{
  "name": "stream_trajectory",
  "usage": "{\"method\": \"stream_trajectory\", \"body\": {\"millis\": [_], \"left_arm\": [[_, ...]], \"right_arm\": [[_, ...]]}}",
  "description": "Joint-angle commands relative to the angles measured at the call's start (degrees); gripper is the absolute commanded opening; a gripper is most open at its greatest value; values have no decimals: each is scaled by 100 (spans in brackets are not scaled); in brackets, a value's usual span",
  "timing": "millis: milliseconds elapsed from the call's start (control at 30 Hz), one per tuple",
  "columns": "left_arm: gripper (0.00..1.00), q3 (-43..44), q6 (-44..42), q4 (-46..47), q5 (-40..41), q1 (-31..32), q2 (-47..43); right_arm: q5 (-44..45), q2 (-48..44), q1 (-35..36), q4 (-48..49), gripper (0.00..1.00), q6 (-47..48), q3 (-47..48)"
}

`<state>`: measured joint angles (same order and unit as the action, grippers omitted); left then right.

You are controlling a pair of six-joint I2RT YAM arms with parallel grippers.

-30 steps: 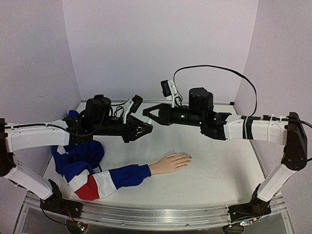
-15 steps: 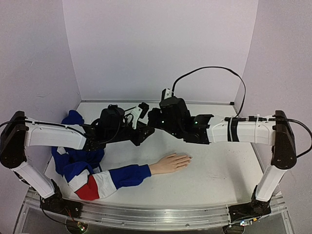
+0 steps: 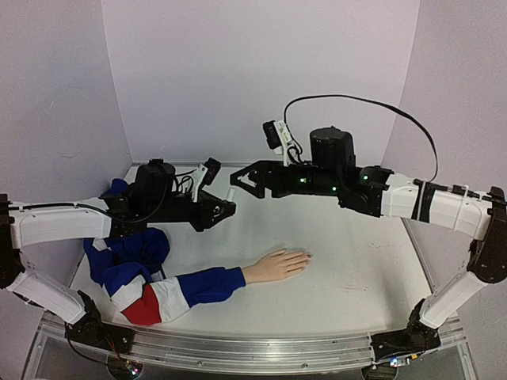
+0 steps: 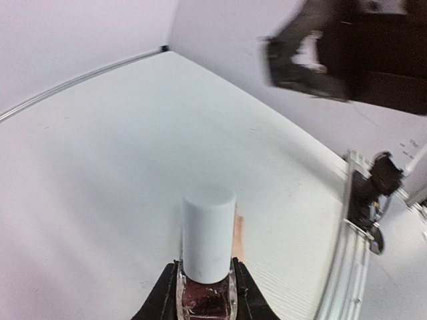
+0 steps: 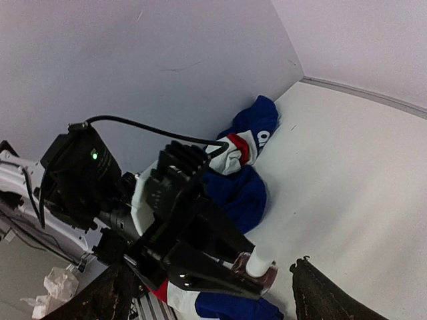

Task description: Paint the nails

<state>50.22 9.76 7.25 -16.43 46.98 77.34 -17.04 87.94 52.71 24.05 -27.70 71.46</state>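
Though top cam hides it, wrist cams show L tool [image 4: 204,279] clamped on bottle [image 4: 208,241], R tool [image 3: 239,181] apart

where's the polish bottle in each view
top external: too small to see, at the tip of the left claw, left of centre.
left wrist: polish bottle bottom centre, white cap up.
right wrist: bottom, right of centre, in that claw.
shared landmark: the left claw gripping it.
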Motion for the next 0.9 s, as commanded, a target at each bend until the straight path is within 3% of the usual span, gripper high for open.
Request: {"method": "stream_trajectory", "body": {"millis": [0,167,367,567,733,767,867], "left_arm": [[0,255,-296,45,-2498,22,-442],[0,472,-152,41,-3797,22,-308],[0,681,45,41,-4354,22,-13],[0,631,-111,43,-4218,22,-102],[0,576,-211,45,-3785,22,-182],[0,569,-231,44,-3623,22,-198],[0,547,-261,40,-2760,21,-260]], "right_arm": [[-1987,1,-103,187,83,557,-104],[-2791,53,-105,453,72,635,-149],[-3311,206,-105,892,48,403,-218],[-3375,230,-105,1176,17,274,-329],[-3429,331,-104,1306,7,183,-375],[-3418,357,-103,1304,0,167,-389],[-3208,377,-103,1295,0,123,-475]]}}
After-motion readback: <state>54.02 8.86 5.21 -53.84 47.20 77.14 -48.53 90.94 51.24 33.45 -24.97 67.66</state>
